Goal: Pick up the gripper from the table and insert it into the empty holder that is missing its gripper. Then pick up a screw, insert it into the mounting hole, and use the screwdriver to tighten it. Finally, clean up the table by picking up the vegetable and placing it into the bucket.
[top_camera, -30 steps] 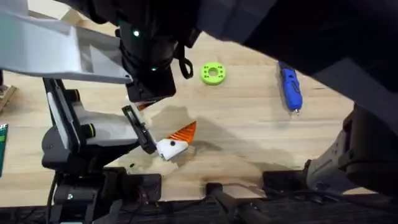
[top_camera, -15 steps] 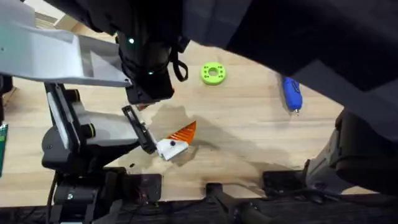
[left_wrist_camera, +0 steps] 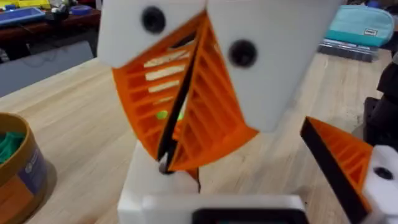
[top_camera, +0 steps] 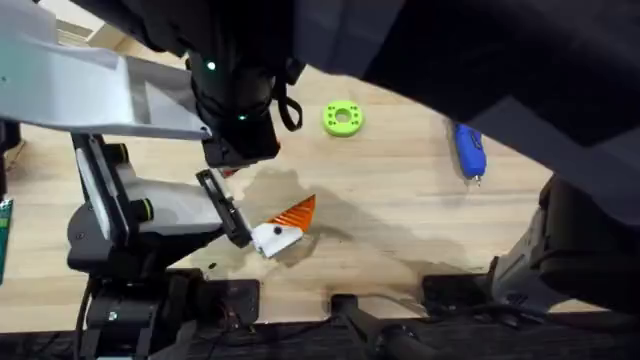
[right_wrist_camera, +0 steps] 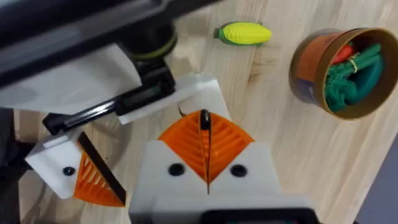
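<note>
**Status: right tool closed over the holder area**

Left tool [left_wrist_camera: 166,163]: whether anything is clamped cannot be told. Right tool [right_wrist_camera: 204,118]: pads closed, a screw held at the tips.

The holder [top_camera: 270,238], with an orange tip [top_camera: 298,211] seated, lies near the front edge of the surface [top_camera: 400,220], left of centre. The ring [top_camera: 342,118] and screwdriver [top_camera: 467,148] lie toward the far edge, well apart. The vegetable [right_wrist_camera: 244,33] lies near the bucket [right_wrist_camera: 305,68], not touching it.

The left arm [top_camera: 235,90] and right arm [top_camera: 450,50] mask the far edge. The surface is pale wood; a teal case [left_wrist_camera: 367,28] sits beyond it.
</note>
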Action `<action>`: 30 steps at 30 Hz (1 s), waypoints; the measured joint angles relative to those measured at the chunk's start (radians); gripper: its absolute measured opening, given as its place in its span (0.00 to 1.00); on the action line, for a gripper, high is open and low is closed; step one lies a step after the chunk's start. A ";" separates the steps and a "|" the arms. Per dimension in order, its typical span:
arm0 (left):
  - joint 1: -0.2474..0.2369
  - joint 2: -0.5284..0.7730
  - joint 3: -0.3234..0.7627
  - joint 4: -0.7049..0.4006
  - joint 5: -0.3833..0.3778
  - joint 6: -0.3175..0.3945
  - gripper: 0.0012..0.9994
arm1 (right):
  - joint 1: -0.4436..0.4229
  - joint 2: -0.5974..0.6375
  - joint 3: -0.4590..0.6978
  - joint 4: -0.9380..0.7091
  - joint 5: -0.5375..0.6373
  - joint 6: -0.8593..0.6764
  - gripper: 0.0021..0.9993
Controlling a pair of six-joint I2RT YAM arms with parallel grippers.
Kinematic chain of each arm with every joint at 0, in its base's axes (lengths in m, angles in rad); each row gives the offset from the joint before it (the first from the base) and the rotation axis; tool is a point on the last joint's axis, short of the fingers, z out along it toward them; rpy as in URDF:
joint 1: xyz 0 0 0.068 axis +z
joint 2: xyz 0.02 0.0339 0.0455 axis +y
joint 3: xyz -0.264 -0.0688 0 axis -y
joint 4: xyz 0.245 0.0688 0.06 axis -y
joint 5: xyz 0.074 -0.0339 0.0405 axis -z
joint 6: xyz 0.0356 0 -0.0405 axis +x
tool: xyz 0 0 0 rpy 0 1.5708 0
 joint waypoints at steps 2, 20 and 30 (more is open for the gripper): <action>0.000 0.000 0.000 0.000 0.000 0.000 0.99 | 0.000 0.000 0.000 0.000 0.000 0.000 0.01; 0.000 0.002 0.000 -0.001 0.003 -0.019 0.99 | 0.000 0.018 -0.009 0.012 0.000 0.003 0.01; 0.000 0.002 0.000 -0.001 0.007 -0.020 0.99 | -0.001 0.018 -0.009 0.017 0.010 0.007 0.46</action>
